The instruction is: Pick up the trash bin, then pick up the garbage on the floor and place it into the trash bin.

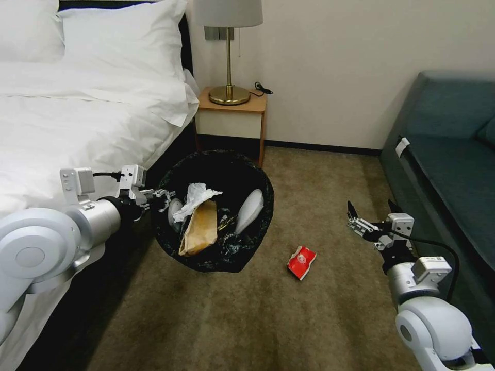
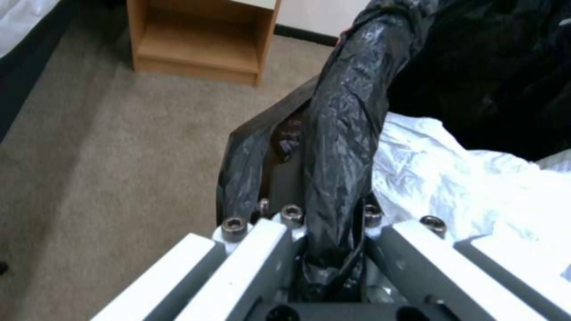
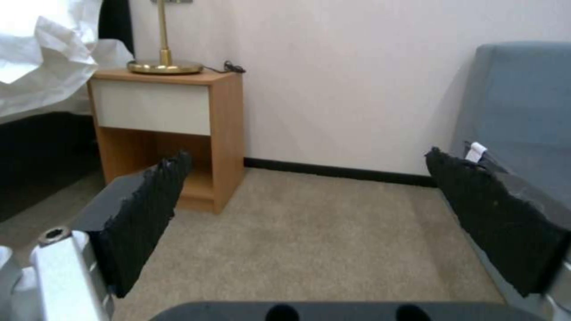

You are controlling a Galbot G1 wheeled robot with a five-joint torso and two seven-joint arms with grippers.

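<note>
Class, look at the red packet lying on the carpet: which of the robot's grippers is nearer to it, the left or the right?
Right. The right gripper, open and empty, hovers just beyond the red packet toward the sofa side. The left gripper is farther off, clamped on the trash bin rim, with the bin between it and the packet.

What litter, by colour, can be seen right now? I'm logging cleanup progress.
White: 3, a crumpled tissue and two slippers in the trash bin
Brown: 1, paper bag
Red: 1, packet on the floor
Total: 5

Trash bin (image 1: 242, 260): crinkly glossy black plastic liner. Floor (image 1: 258, 319): matt short-pile carpet. Nightstand (image 1: 232, 116): smooth wood. Lamp base (image 1: 229, 95): shiny brass-look metal.
</note>
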